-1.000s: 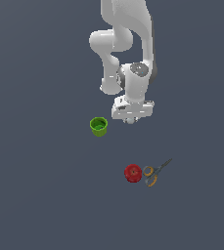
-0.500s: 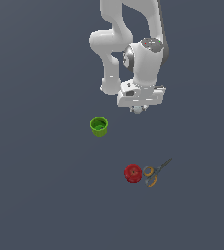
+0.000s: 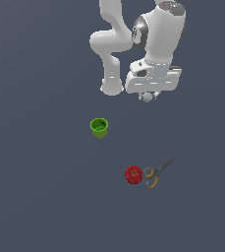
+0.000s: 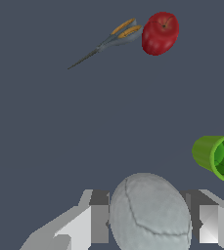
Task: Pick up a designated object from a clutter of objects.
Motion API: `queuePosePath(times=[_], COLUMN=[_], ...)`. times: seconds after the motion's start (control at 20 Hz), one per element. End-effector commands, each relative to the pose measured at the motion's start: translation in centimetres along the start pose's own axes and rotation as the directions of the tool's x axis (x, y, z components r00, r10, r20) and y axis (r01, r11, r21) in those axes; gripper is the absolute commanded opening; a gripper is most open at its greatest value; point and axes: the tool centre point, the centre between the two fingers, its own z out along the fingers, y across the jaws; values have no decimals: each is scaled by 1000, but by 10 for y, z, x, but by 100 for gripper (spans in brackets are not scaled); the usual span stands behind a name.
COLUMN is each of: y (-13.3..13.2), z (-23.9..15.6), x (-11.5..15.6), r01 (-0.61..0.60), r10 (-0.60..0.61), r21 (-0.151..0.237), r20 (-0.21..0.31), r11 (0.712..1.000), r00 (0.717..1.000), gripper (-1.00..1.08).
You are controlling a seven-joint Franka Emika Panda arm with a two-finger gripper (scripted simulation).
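In the wrist view we see the gripper (image 4: 150, 219) clamped on the pale grey-white ball (image 4: 150, 212), fingers (image 4: 96, 222) pressed against either side of it; in the exterior view the ball (image 3: 147, 97) hangs under the gripper (image 3: 148, 96), raised off the dark grey floor (image 3: 45, 187). Farther out we see the green cup (image 3: 99, 127) alone. Farthest are the red apple (image 3: 133, 174) and, just beside it, the orange-handled scissors (image 3: 154, 175).

The ball (image 4: 150, 212) looks pale grey and matt, with thin cracks like stone. The apple (image 4: 160, 32) is shiny red. The cup (image 4: 218, 155) looks like smooth green plastic. The scissors (image 4: 108, 41) have grey metal blades and orange handles.
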Motion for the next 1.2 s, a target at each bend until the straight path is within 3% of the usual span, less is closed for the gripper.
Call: queuePosePath(times=[0.0,0.65,1.15], y=[-7,-43,-57], z=[-22,-136,-180], x=[1,12,19], r01=[0,-2,-4], r10=[0,2,4], r21=[0,-1,-1], r20=[1,4,5], r11=[1000,1000,1000], r00=[1000,1000,1000], gripper=[-100,-100,-100])
